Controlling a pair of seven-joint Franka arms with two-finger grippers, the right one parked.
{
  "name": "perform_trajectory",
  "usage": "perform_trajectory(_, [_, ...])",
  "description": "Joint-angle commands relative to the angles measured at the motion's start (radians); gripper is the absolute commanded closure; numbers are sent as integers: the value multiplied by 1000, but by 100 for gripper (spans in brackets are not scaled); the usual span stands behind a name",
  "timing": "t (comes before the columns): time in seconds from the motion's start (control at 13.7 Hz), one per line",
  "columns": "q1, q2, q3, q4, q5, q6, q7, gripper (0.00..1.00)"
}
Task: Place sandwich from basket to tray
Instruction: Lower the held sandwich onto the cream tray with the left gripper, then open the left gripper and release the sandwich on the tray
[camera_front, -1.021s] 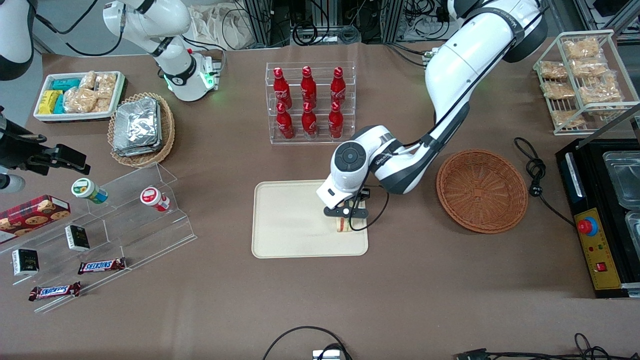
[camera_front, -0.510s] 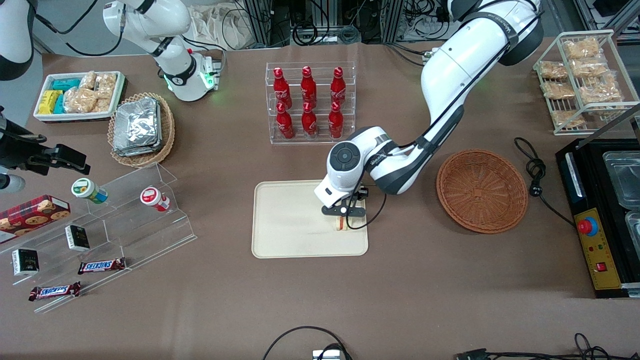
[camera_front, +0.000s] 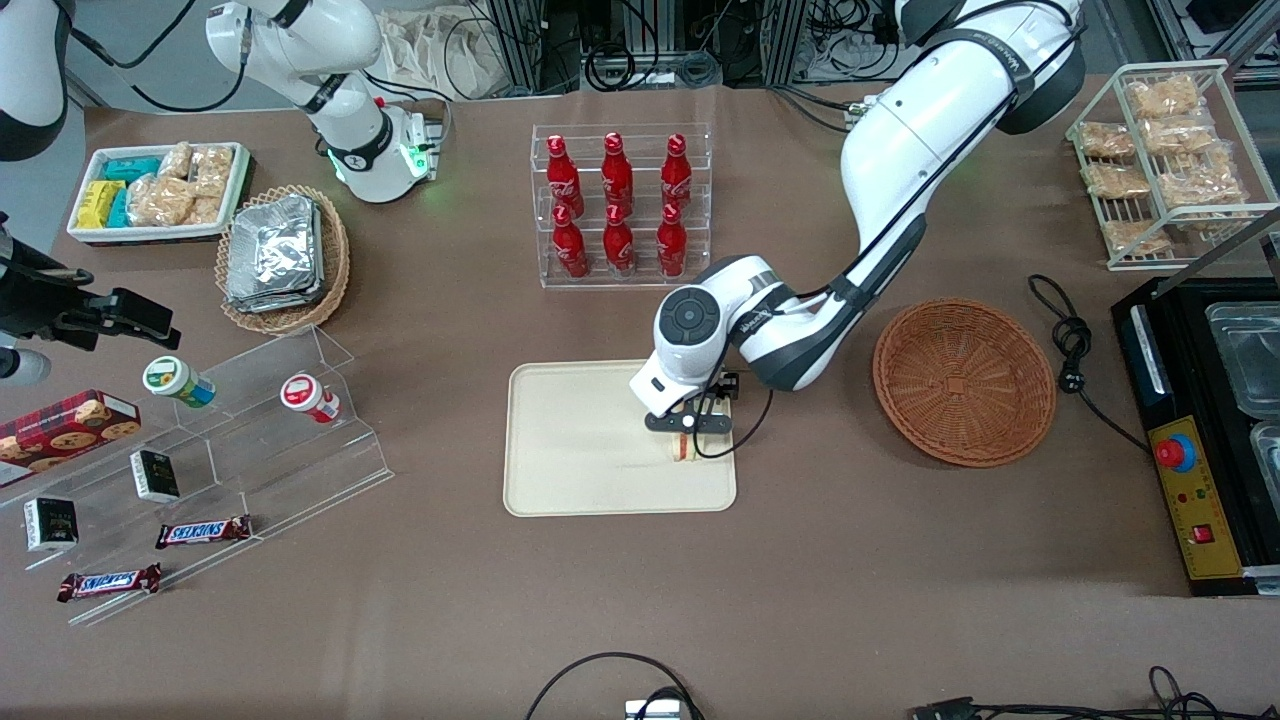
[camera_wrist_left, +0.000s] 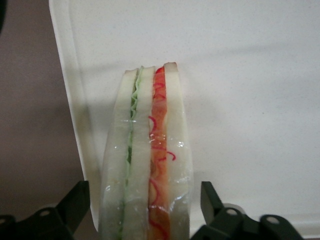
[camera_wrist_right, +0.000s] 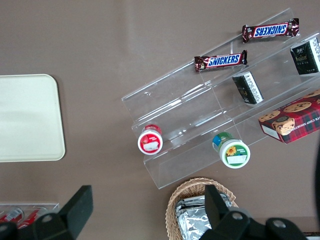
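Between the jaws of the black two-finger gripper (camera_front: 688, 424), spread with gaps on both sides, stands the triangular white-bread sandwich (camera_wrist_left: 148, 165), glossy, on the smooth cream plastic tray (camera_front: 580, 440) at frame centre. Just right sits the round reddish-brown wicker basket (camera_front: 964, 381); above, red bottles (camera_front: 618, 205) in a clear rack.

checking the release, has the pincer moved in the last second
No: the pincer stayed practically still at the sandwich; fingers open.

Red bottles (camera_front: 618, 205); Snickers bars (camera_front: 203, 531)
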Motion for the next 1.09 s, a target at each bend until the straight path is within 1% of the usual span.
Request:
perform_trajectory(0.0, [-10, 4, 2, 36, 35, -27, -29, 0])
perform_trajectory(0.22, [-1, -36, 2, 45, 29, -34, -87, 0])
perform_trajectory(0.29, [8, -52, 2, 74, 22, -58, -106, 0])
perform_trajectory(0.51, [15, -55, -1, 238, 18, -254, -112, 0])
perform_trajectory(0.73, [18, -78, 0, 345, 19, -343, -114, 0])
perform_trajectory(0.88, [74, -113, -1, 370, -2, -398, -135, 0])
perform_trajectory(1.02, [114, -179, -1, 370, -5, -446, -128, 0])
